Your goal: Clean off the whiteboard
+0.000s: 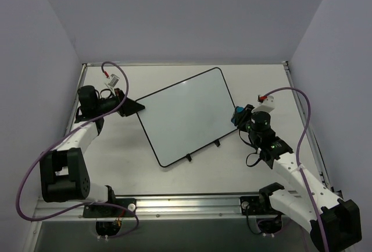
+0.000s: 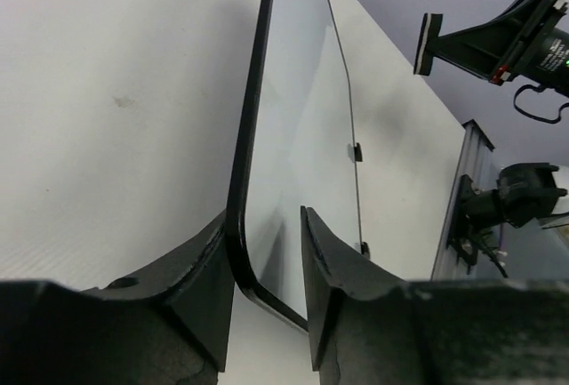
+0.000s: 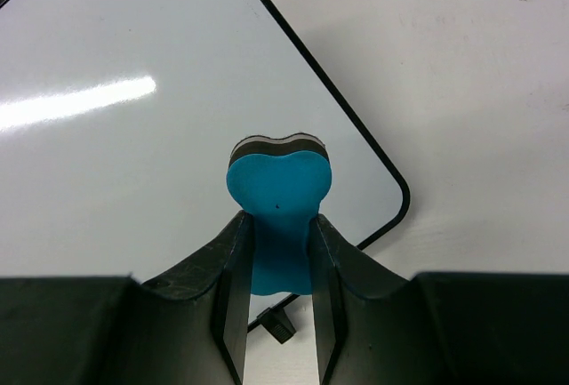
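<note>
The whiteboard point(image 1: 186, 115) is tilted above mid-tabletop, askew to its edges: plain white face, thin black frame, rounded corners, two small black feet on its near long edge. Its left corner sits between the jaws of my left gripper point(image 1: 139, 107).

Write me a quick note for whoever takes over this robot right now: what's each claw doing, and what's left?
Left gripper: open, jaws straddling the left corner of the whiteboard, not clamped.
Right gripper: shut on the blue eraser, over the board's right corner.
The whiteboard is tilted up off the table, set diagonally.
Done: no marks visible on it.
Left: probably only withdrawing both arms and setting the eraser down.
</note>
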You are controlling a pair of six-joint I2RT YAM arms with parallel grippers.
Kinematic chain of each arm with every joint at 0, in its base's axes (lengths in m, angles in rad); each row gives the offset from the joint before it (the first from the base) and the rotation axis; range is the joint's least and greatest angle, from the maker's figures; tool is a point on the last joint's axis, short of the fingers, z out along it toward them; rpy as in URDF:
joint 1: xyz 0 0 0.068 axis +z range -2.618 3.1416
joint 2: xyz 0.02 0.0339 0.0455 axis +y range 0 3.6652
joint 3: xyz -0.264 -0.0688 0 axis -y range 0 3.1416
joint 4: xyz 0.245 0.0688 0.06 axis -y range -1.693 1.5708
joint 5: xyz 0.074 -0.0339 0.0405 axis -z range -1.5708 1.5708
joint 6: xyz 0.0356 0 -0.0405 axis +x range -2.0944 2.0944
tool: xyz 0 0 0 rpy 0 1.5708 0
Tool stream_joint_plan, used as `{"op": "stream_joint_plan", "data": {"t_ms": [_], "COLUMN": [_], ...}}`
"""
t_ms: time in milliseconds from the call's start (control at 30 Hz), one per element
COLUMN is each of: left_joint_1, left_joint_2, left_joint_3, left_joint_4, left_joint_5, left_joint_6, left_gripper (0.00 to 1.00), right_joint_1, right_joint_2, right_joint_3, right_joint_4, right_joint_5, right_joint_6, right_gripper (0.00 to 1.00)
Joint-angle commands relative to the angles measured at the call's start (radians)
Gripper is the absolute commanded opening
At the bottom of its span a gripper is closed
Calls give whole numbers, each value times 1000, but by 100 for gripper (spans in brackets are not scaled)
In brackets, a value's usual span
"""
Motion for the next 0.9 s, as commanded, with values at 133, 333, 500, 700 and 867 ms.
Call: {"op": "stream_joint_plan", "data": {"t_ms": [133,333,500,700,867], "left_joint_1": [2,0,-3,-10,-7], "left_joint_2": [-25,-59,-86,-100,-160], "left_joint_3": [8,0,-9,-2,23], "left_joint_4": [-25,-53,-68,-109,-236], "left_joint_5": [-51,-109,-159,-188,-326], "left_joint_6": [142,166,172,192,252], "left_gripper": [48,60,97,94,94], "right_joint_1": [-9,-9,-9,-10,-10], "right_joint_2": [-13,-16,-8,-18,8], "right_joint_3": [-7,-10,-7,-9,9], "right_joint_4": [39,39,42,38,15], "right_joint_5": [-9,-12,-18,-19,-16], "right_joint_6": [-16,-17,-17,-20,-23], "right_gripper": [0,0,0,0,0]}}
